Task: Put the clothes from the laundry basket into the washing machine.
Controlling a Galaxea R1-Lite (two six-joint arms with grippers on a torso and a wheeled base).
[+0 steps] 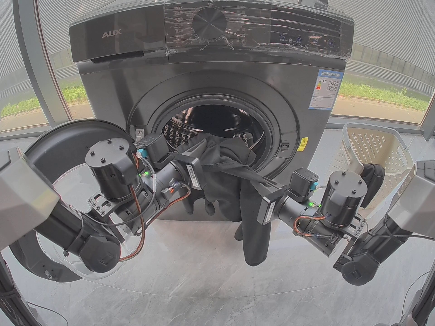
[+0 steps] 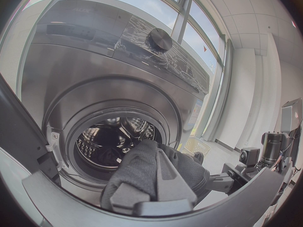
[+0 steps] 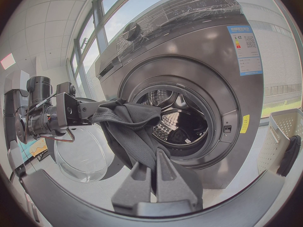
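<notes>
**Q:** Head view: tools?
**A:** Left tool [image 1: 199, 152] clamped on a black garment [image 1: 229, 177], in front of the lower edge of the washing machine [image 1: 213, 73] opening. Right tool [image 1: 259, 187] clamped on the same garment, lower and further right. A strip of cloth is stretched between the two. The rest hangs toward the floor [image 1: 195, 277].

**Q:** Door, basket?
**A:** Door [image 1: 63, 146] swung open on the left. Laundry basket [image 1: 378, 148] stands right of the machine, with a dark item [image 1: 374, 177] draped over its near rim.

**Q:** Left wrist view?
**A:** Left tool's fingers [image 2: 172, 177] pressed onto a bunched wad of the garment, just in front of the drum [image 2: 110, 142]. Something dark lies inside the drum; cannot tell what.

**Q:** Right wrist view?
**A:** Right tool's fingers together on a narrow fold. The garment runs up from there to the left tool, across the front of the opening. Garment not yet inside the drum.
</notes>
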